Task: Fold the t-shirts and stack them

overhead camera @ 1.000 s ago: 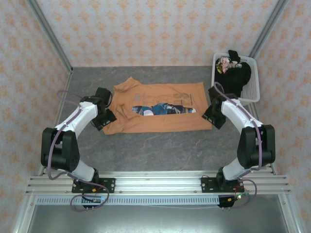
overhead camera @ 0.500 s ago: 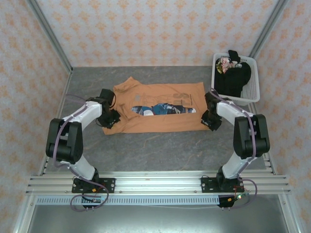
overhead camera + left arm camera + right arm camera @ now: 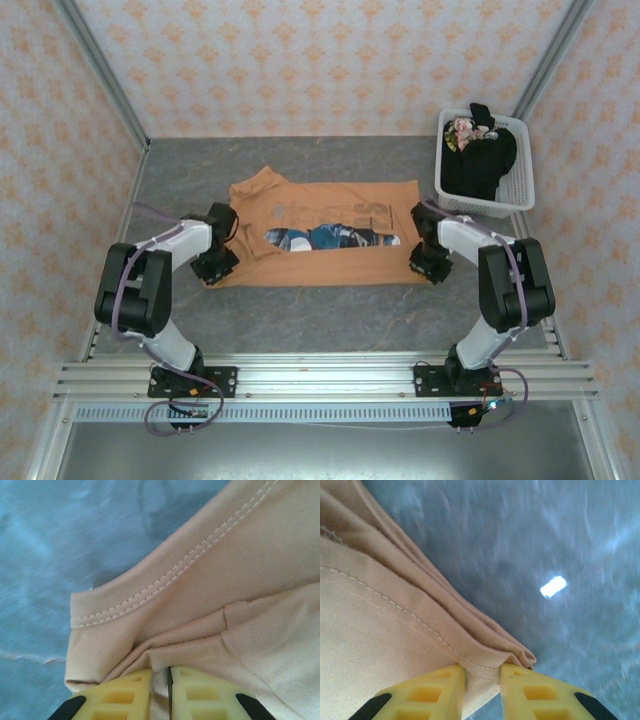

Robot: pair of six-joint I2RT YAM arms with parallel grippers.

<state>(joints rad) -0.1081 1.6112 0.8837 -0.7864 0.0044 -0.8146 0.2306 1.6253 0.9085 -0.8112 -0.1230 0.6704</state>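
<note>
Here, on a grey mottled worktop (image 3: 300,320) between orange-patterned walls (image 3: 300,60), the orange-tan cotton t-shirt (image 3: 330,265) lies long axis left-to-right, left claw (image 3: 161,674) and right claw (image 3: 482,670) each pinching an end.

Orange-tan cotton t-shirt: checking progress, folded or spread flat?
Partly folded: orange-tan cotton t-shirt has flaps covering most of its print, layers doubled at corners.
</note>
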